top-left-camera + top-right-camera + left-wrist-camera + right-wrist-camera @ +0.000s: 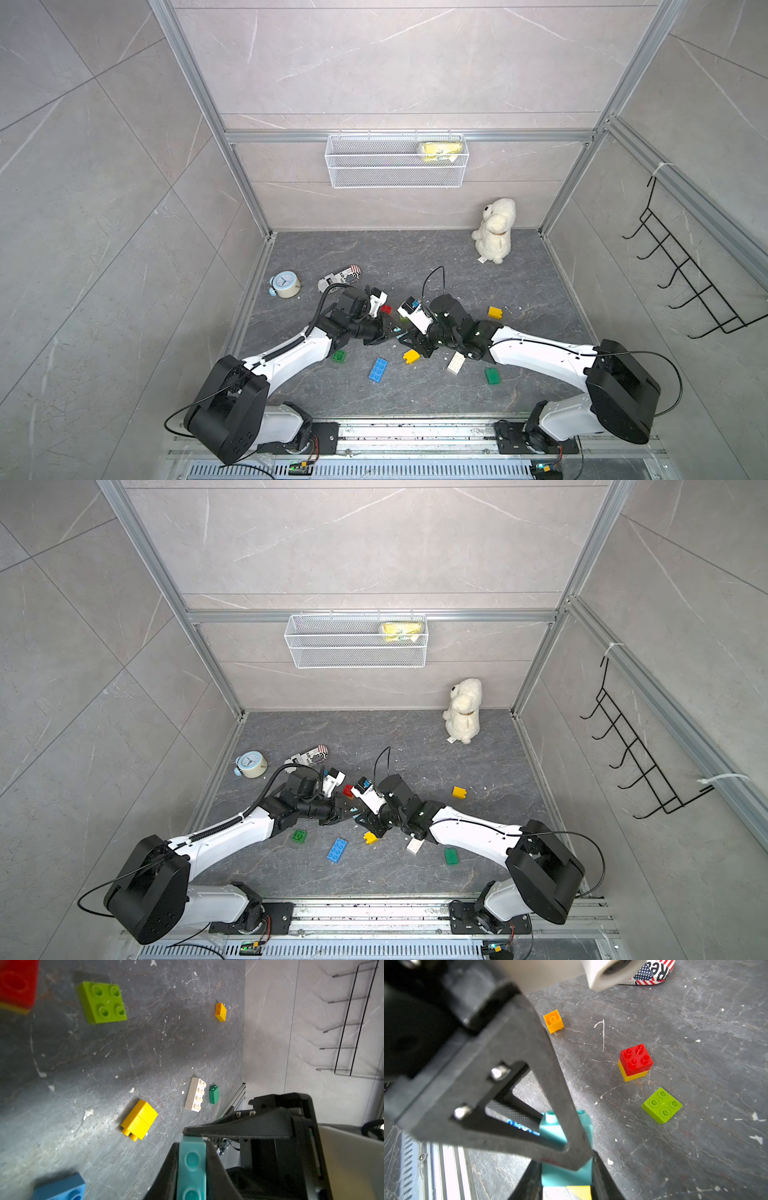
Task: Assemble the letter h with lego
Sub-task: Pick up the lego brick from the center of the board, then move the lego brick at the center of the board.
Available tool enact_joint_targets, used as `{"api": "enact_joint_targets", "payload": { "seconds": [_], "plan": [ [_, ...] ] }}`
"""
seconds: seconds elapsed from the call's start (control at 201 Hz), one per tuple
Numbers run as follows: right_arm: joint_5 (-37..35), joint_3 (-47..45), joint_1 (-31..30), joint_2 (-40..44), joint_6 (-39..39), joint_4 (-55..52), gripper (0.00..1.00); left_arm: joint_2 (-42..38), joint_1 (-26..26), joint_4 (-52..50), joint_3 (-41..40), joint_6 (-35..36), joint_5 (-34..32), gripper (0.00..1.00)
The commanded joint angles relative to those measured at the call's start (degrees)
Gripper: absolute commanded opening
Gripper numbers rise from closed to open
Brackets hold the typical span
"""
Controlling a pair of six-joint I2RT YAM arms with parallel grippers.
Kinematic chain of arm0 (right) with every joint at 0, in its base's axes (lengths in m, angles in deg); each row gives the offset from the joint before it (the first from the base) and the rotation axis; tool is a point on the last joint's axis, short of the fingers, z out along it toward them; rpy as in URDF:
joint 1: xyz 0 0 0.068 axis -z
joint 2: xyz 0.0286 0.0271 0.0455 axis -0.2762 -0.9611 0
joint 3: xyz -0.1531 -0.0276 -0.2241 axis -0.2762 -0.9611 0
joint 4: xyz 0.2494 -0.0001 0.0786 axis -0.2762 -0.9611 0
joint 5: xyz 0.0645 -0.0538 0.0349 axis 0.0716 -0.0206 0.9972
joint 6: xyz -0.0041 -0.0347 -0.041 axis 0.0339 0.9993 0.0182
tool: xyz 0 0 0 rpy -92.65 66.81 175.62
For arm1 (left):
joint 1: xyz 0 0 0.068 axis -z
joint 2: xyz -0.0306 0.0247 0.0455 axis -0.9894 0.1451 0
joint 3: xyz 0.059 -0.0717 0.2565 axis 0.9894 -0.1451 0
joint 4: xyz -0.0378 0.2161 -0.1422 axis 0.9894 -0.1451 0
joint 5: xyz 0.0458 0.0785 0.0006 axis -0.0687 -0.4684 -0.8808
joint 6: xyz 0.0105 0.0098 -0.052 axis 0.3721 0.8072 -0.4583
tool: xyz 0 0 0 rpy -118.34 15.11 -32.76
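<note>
Left pincer (192, 1149) and right pincer (566, 1172), both tight around one light blue brick (193, 1176).

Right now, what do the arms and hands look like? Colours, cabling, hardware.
Both match: left arm and right arm have white links with bulky black joint housings. A black coiled cable runs along the left arm; thin black cables loop off both. Left hand and right hand are matte black, with tapered triangular fingers fastened by silver screws. White camera boxes at the wrists.
</note>
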Motion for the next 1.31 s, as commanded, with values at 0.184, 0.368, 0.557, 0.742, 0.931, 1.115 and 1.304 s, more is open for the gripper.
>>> {"api": "enact_joint_targets", "payload": {
  "seconds": [0.184, 0.368, 0.557, 0.742, 0.931, 1.115, 1.304],
  "plan": [
    [-5.7, -3.1, 0.6, 5.1, -6.6, 3.9, 0.74, -5.1, 2.6, -16.5, 7.1, 6.0, -19.5, 0.0],
    [-8.1, -5.2, 8.4, 6.8, -15.4, 4.3, 0.94, -5.6, 7.0, -26.9, 11.9, 10.2, -47.7, 0.0],
    [-12.3, -3.4, 13.6, 2.3, -20.8, 0.0, 0.93, 2.3, 7.7, -26.8, 14.2, 14.6, -63.2, 0.0],
    [-12.9, -2.5, 14.0, -0.3, -21.9, -0.8, 0.9, 10.1, 3.7, -22.7, 15.6, 17.5, -61.6, 0.0],
    [-11.6, -1.5, 13.9, -1.9, -22.3, -1.1, 0.86, 15.2, 2.8, -20.1, 17.3, 17.3, -58.7, 0.0],
    [-11.5, 0.3, 13.9, -4.3, -23.3, -3.3, 0.8, 16.5, 12.2, -24.0, 22.7, 17.5, -63.5, 0.0],
    [-12.1, 1.3, 13.9, -5.7, -23.9, -4.6, 0.77, 24.6, 17.9, -30.5, 33.9, 16.5, -64.2, 0.0]
  ]
}}
